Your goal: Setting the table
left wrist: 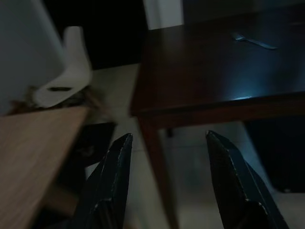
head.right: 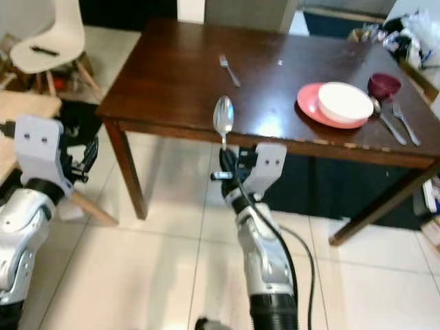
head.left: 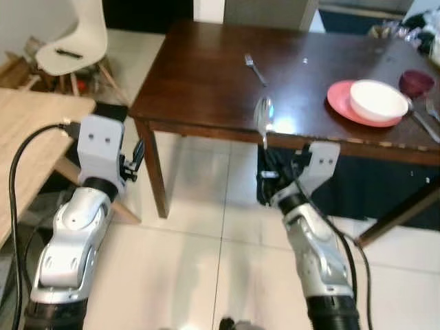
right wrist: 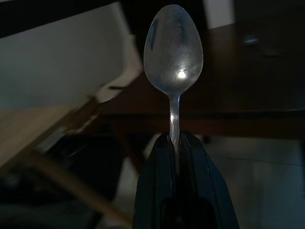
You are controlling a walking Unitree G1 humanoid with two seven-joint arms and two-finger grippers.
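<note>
Plainly, no brand, label or readable writing shows on anything in view. Counting the tableware: one spoon [head.right: 223,117] held by the robot, one fork [head.right: 229,70] lying alone near the middle of the dark wooden table [head.right: 172,75], one red plate [head.right: 309,104] with one white bowl [head.right: 345,102] stacked on it, one dark red bowl [head.right: 383,86] at about 2 o'clock from the plate, and two further pieces of cutlery [head.right: 399,124] at 3 o'clock from the plate; they seem to be a fork and a spoon or knife, though blur leaves that unsure.

The right gripper [right wrist: 174,143] has its two black fingers pressed together on the spoon's handle, holding it about level with the bowl end forward. In the head views the spoon is just at the table's near edge, at about 9 o'clock from the red plate and 6 o'clock from the lone fork.

The left gripper [left wrist: 169,157] has its fingers spread apart with nothing between them. It hangs over the tiled floor [head.left: 185,261] at 9 o'clock from the table's near corner leg, beside one light wooden table [head.left: 27,130]. One white chair [head.left: 75,41] stands at 11 o'clock, beyond that lighter table.
</note>
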